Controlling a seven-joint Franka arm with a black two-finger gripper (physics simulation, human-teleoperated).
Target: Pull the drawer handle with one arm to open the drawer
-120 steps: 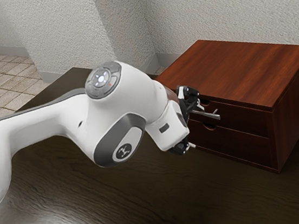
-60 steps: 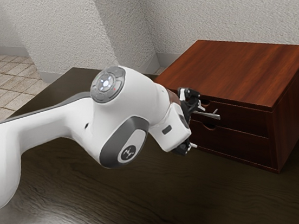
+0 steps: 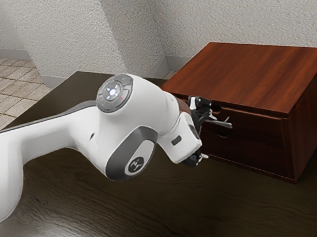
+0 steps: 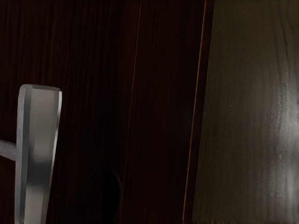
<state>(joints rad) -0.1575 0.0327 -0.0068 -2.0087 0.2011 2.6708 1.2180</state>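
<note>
A reddish-brown wooden cabinet (image 3: 245, 73) with two drawers stands on the dark table at the exterior view's right. A grey bar handle (image 3: 223, 124) sticks out from the upper drawer front (image 3: 257, 125). My black gripper (image 3: 207, 116) sits at the handle's left end, and its fingers look closed on the bar. My hand hides the drawer's left part. In the wrist view the grey handle (image 4: 37, 154) stands out close in front of the dark wood front (image 4: 93, 70).
The lower drawer (image 3: 250, 154) lies just under my hand, its notch visible. The dark wooden table (image 3: 158, 211) spreads in front of the cabinet and shows in the wrist view as the table (image 4: 252, 116). A textured wall stands behind, with tiled floor at the far left.
My hand and the handle have moved slightly toward the exterior view's left. The cabinet's front left edge also shows a little farther left than before.
</note>
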